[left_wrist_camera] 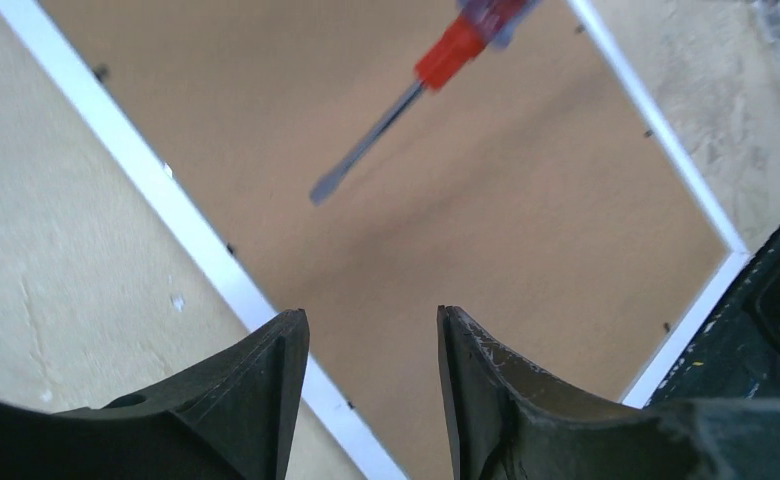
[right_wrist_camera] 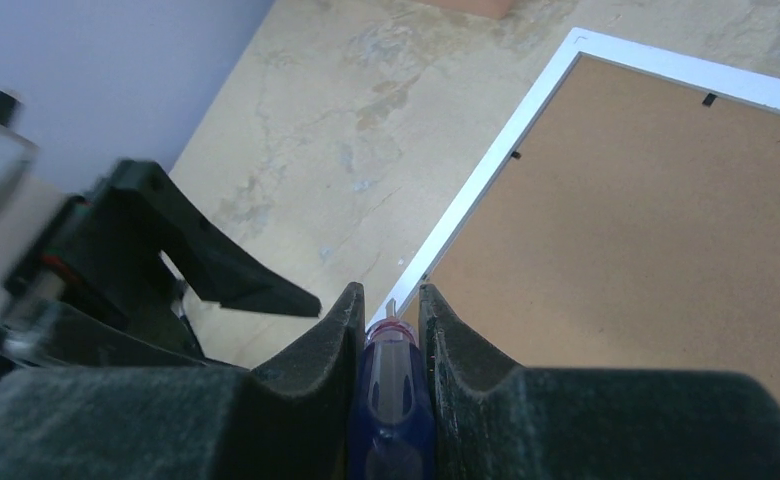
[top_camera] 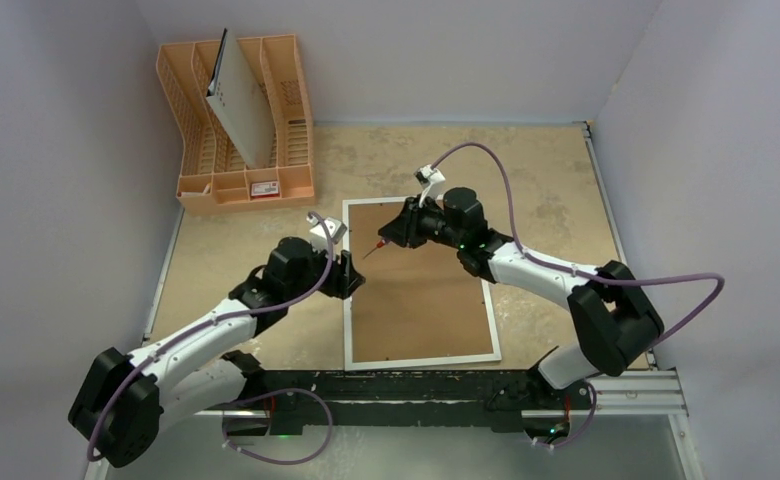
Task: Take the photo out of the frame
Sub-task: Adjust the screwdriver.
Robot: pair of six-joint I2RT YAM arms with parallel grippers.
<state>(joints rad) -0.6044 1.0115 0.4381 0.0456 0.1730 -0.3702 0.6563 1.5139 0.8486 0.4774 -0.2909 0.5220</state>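
Seemingly illegible rack label; right fingers pinch screwdriver, left fingers spread over frame.

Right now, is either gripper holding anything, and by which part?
The right gripper holds the screwdriver by its blue handle; the left gripper is open, holding nothing.

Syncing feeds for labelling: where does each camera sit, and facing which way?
Top external: above and behind both arms, looking down on them and the frame.
Left wrist: looks down past the open left gripper at the frame's brown back.
Right wrist: looks along the right gripper, shut on the screwdriver, toward the frame's edge.
Shared: frame and screwdriver show in both wrist views.
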